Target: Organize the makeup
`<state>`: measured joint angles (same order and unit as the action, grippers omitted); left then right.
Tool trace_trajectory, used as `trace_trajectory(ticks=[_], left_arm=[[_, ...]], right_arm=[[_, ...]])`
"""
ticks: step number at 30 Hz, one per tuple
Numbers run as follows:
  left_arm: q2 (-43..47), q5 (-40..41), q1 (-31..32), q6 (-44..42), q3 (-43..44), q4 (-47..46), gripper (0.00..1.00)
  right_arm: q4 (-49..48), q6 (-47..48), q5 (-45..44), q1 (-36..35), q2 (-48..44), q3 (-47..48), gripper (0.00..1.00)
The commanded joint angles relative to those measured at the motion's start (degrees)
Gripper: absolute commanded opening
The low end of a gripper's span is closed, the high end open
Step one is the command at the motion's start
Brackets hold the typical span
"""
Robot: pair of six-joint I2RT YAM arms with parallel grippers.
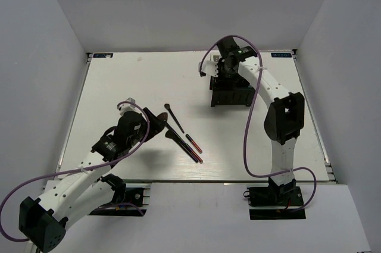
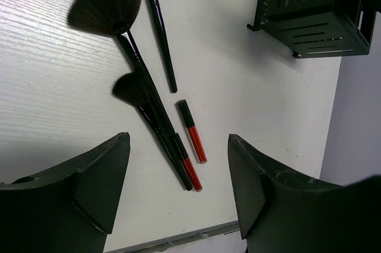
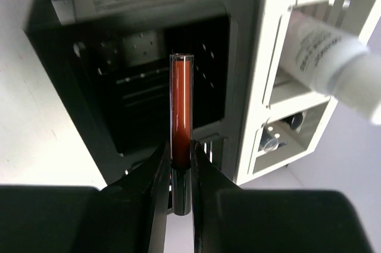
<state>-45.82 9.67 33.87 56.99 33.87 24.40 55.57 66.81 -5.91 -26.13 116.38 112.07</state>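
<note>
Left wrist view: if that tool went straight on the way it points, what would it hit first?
Most likely the red tube lying against the brush handles, between the open left tool's fingers; a second red tube lies just beyond. How high the tool hangs above the table is unclear.

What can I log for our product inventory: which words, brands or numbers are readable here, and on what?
White bottle: grey print, too blurred to read.
Far-left blue sticker and far-right blue sticker: too small to read.
No other text shows, so nothing is legible.
</note>
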Motion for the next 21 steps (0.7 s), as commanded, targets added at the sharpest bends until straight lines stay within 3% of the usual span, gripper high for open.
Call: trace_trajectory(ticks=[1, 4, 5, 7, 11, 15, 17, 18, 19, 21], left_arm=[[0.4, -0.6, -0.1, -0.7, -0.2, -1.4, 0.77], [0.5, -0.5, -0.1, -0.7, -0.3, -1.3, 0.77], [0.5, -0.4, -0.1, -0.7, -0.3, -1.3, 0.77], [0.4, -0.4, -0.1, -0.7, -0.3, -1.4, 0.77], [-0.2, -0.6, -0.1, -0.7, -0.3, -1.9, 0.77], [-1.3, -1.1, -0.1, -1.1, 0.1, -2.2, 0.77], [-1.6, -1.1, -0.1, -1.3, 0.5, -1.9, 0.77], [-1.6, -1.1, -0.1, -1.2, 0.5, -2.0, 0.77], [-1.6, -1.1, -0.1, -1.2, 0.3, -1.9, 0.77], [-1.6, -1.1, -0.1, -1.0, 0.0, -2.3, 0.76]], right_arm=[[1.7, 6.9, -1.2, -1.5, 0.8, 2.6, 0.05], [1.4, 7.0, -1.6, -1.7, 1.0, 2.6, 0.23], [1.3, 7.0, -1.7, -1.8, 1.0, 2.8, 0.33], [1.3, 6.7, -1.7, -1.8, 1.1, 3.3, 0.40], [0.9, 6.6, -1.7, -1.6, 0.7, 4.1, 0.45], [0.2, 4.7, -1.2, -1.4, -0.2, 6.6, 0.42], [0.6, 2.8, 0.5, -1.4, -0.8, 8.9, 0.31], [1.3, 1.5, 4.2, -1.6, -1.7, 11.3, 0.27], [2.1, -1.7, 7.5, -1.4, -2.3, 11.9, 0.15], [4.2, -5.4, 18.0, -1.5, -6.1, 9.7, 0.08]])
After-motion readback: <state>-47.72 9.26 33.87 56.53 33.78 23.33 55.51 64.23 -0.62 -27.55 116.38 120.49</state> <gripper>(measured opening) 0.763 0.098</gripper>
